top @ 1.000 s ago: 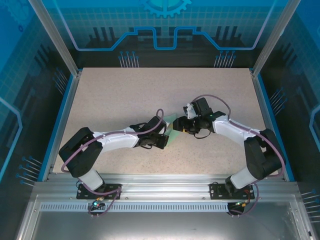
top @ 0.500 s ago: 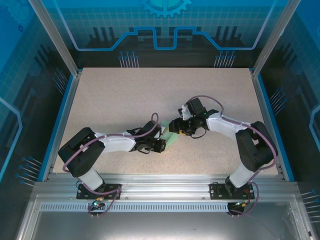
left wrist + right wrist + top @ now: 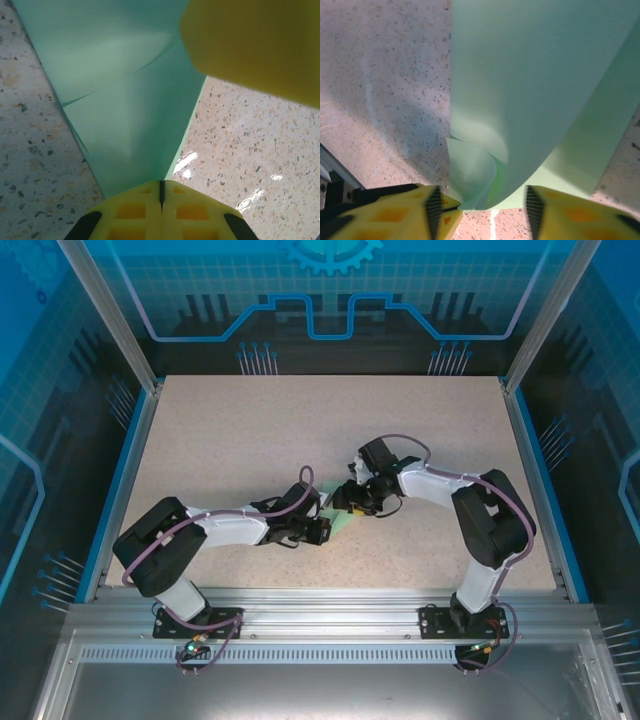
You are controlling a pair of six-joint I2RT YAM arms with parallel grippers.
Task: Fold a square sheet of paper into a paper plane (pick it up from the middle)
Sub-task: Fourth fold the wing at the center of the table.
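Paper (image 3: 135,125) sits mid-bench (image 3: 200,440), its narrow end pinched tight in the left gripper (image 3: 161,186). Right gripper (image 3: 482,207) jaws stand apart around a curled flap. Clamp there and you'll probably crush in a crooked crease, imo.

Left arm (image 3: 235,528) and right arm (image 3: 440,485) reach inward (wrists nearly meeting), left fingers (image 3: 130,215) pressed together, right fingers (image 3: 395,215) apart.

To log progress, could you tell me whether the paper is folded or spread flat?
Folded: the paper shows overlapping layers and a crease, tapering into the shut left pincer.
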